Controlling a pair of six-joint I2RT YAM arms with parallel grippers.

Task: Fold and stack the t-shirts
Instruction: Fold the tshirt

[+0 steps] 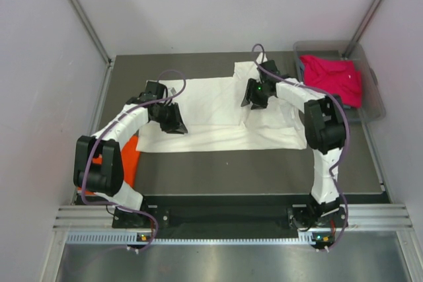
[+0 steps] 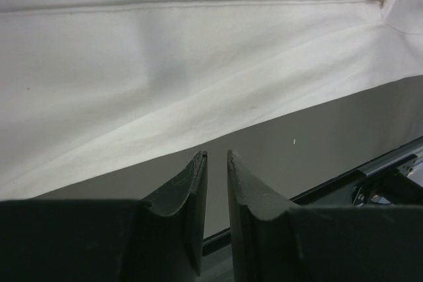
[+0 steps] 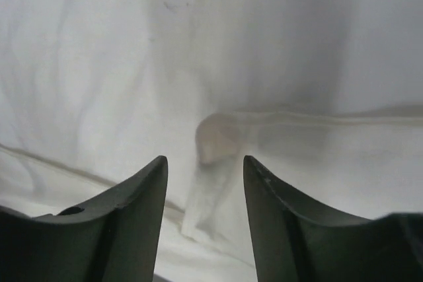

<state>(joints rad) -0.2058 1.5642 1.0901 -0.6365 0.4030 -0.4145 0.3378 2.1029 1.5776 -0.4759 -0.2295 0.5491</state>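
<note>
**A:** How far along are you?

**B:** Early on. Your cream-white t-shirt point(image 1: 218, 113) lies partly folded mid-frame. The orange t-shirt point(image 1: 130, 156) is lower left, the magenta-pink t-shirt point(image 1: 334, 77) in a bin point(image 1: 374, 107) upper right. No stack yet.

**A:** Hands?

**B:** Left gripper point(image 2: 216, 156) is barely parted and empty. Right gripper point(image 3: 205, 163) is released above the cloth. Dark table point(image 1: 264, 170), pale walls.

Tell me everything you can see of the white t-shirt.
The white t-shirt is plain cream-white soft cloth, partly folded on the dark table, lightly creased, with a stitched hem. One part juts toward the far edge. The left gripper is at its left edge, the right gripper over its right half; contact unclear.
</note>
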